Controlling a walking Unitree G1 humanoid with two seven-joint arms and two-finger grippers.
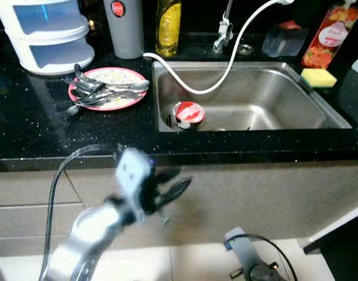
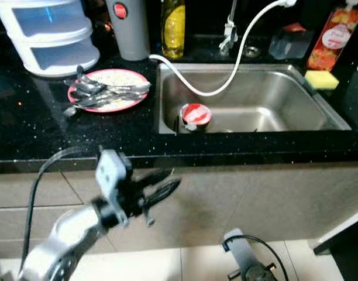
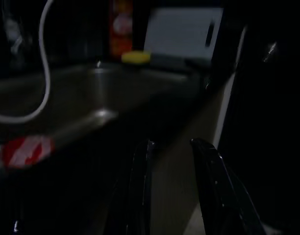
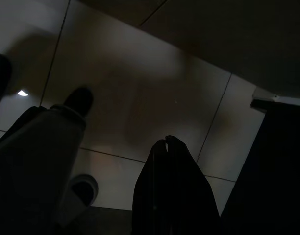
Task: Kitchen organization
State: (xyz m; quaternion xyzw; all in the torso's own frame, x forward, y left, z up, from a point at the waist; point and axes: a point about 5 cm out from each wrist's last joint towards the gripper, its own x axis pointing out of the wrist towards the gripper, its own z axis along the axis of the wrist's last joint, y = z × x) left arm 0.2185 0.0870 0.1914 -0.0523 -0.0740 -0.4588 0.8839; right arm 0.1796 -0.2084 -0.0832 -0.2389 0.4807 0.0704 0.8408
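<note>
Here, the round red-and-white tub (image 1: 188,113) sits low in the shiny steel sink (image 1: 284,111), maybe waiting for a wash, and grey spoons are heaped on the pink round plate (image 1: 112,89) on the black counter (image 1: 33,129). The left gripper (image 1: 173,186) is just above counter height, fingers a little apart, holding nothing. The right gripper (image 4: 164,147) points at the floor, fingers pressed together, empty.

We see a black speckled counter (image 1: 38,132) carrying a pink plate (image 1: 109,88) at upper left, a white drawer unit (image 1: 47,32), a grey cup (image 1: 125,26) and a yellow sponge (image 1: 318,77) at upper right.
</note>
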